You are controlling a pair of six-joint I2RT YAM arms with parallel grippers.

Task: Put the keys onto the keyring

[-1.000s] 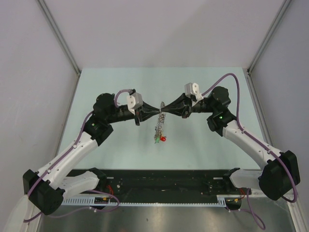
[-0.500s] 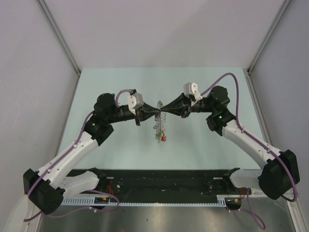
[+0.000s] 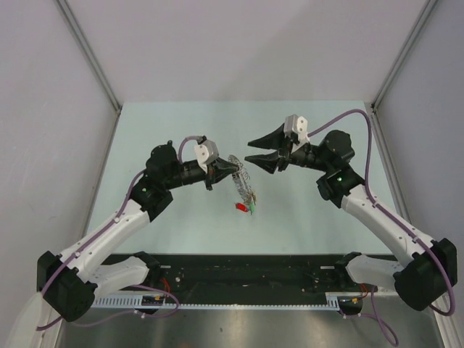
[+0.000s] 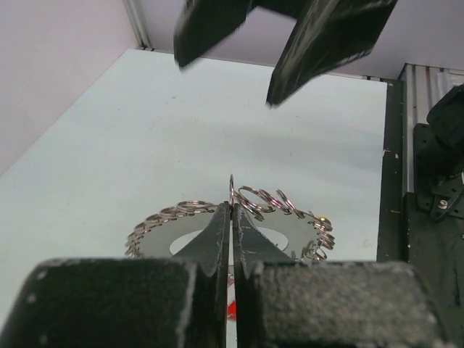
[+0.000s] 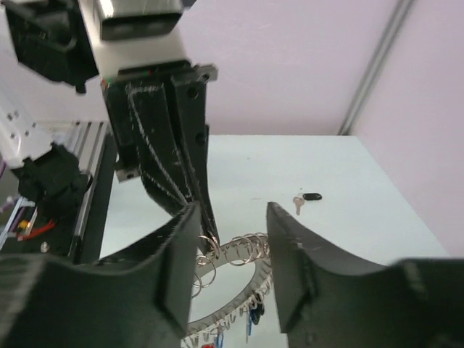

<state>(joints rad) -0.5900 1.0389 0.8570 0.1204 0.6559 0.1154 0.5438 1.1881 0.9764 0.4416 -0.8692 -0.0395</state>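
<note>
- keyring (image 3: pixel 244 181): big silver wire ring, held off the table (image 3: pixel 181 123) near its middle, edge-on in the top view. It hangs down from the left gripper's tips.
- keyring in the left wrist view (image 4: pixel 290 226): a row of small split rings runs along its rim, either side of the fingertips.
- keys (image 3: pixel 245 208): a bunch at the low end of the ring, with red and green heads showing. The right wrist view shows a blue head (image 5: pixel 251 316) under the ring.
- left gripper (image 3: pixel 233 167): jaws pressed together, pinching the wire at the top of the ring. In its own camera (image 4: pixel 232 217) the two fingers meet with the wire between them.
- right gripper (image 3: pixel 249 150): jaws spread, nothing held, tips pointing at the left gripper. It sits just beside the top of the ring, and I cannot tell if it touches.
- right gripper from the left wrist (image 4: pixel 225 81): up above the ring, clear gap.
- right gripper's own camera (image 5: pixel 233 209): the left gripper's tips and the ring top show in the gap between its fingers (image 5: pixel 174 246).
- loose key (image 5: pixel 307 197): lies flat on the table, well apart from the ring. Its head looks dark here, seen only from the right wrist.
</note>
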